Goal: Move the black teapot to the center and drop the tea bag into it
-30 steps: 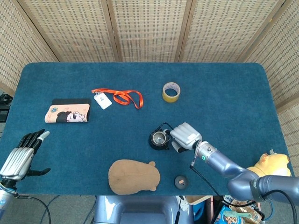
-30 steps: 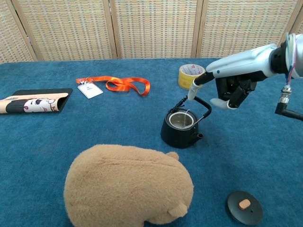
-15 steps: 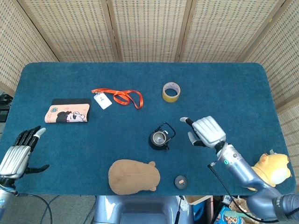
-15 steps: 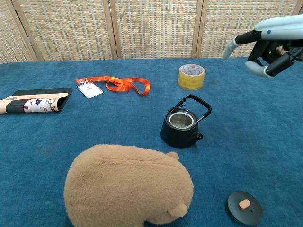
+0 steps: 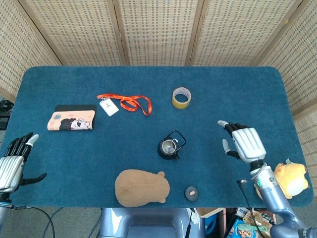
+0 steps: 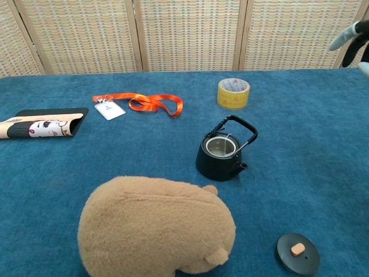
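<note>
The black teapot (image 5: 169, 147) (image 6: 222, 153) stands upright near the middle of the blue table, its lid off and its handle raised. A thin thread hangs over the rim of its metal strainer; the tea bag itself is not visible. My right hand (image 5: 243, 143) hovers well to the right of the pot, fingers apart and holding nothing; in the chest view only its fingertips (image 6: 346, 37) show at the top right edge. My left hand (image 5: 14, 161) is at the table's near left edge, fingers spread and empty.
The teapot lid (image 5: 191, 192) (image 6: 297, 252) lies near the front edge. A brown plush (image 5: 142, 187) (image 6: 157, 226) sits in front of the pot. A yellow tape roll (image 5: 182, 97), an orange lanyard with badge (image 5: 125, 103) and a patterned pouch (image 5: 72, 120) lie farther back.
My right hand has left the teapot and pulled away to the right and up, nearly out of the chest view. My left hand has drifted slightly left and higher. The teapot has stayed put.
</note>
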### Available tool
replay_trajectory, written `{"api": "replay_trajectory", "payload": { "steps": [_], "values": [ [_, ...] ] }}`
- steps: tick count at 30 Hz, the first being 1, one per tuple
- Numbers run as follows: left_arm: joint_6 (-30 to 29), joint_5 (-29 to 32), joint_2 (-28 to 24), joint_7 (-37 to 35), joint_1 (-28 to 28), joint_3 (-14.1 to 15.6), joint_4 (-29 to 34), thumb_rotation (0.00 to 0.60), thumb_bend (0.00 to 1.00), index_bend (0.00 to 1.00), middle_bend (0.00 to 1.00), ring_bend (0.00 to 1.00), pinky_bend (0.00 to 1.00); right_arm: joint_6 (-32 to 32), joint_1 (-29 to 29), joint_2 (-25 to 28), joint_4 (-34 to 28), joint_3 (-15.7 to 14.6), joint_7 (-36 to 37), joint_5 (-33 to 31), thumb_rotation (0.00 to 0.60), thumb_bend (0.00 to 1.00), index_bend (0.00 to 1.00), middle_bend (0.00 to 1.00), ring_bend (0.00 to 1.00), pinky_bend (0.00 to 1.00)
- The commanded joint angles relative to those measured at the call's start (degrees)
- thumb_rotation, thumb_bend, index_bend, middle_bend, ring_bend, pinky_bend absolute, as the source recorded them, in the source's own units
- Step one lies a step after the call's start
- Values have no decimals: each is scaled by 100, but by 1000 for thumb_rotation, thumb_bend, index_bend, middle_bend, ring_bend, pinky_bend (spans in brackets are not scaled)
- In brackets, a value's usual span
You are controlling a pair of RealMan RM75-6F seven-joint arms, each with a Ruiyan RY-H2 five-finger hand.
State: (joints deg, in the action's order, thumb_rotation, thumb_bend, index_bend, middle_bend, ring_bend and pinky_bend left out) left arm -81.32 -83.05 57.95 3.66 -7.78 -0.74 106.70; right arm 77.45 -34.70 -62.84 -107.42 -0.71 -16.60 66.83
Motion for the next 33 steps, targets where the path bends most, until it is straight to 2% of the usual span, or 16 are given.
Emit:
{"api": "replay_trajectory", "payload": {
  "steps": [1,6,16,22,33],
  "values": [
    [-126,-140,58,-15,104,72,-59,600,102,0,0,0,0,423,417,-178,105,-47,-90,109,468,721,225,327,277,412],
    [-221,-328,112,-88,183,151,-145,600,101,0,0,0,0,910,883,-355,327,-71,-130,311,471,715,225,297,234,393],
    [-497,-680,242,128,398,322,-224,600,102,0,0,0,0,1598,1646,-648,638,-96,-17,794,501,714,225,298,226,362],
    [-638,-870,305,220,413,274,-349,600,102,0,0,0,0,1571,1892,-642,664,-134,4,1001,500,713,225,296,224,352],
    [-503,-1018,202,282,295,246,-311,600,102,0,0,0,0,1397,2081,-617,636,-50,31,1172,504,680,225,296,222,342]
  ]
}}
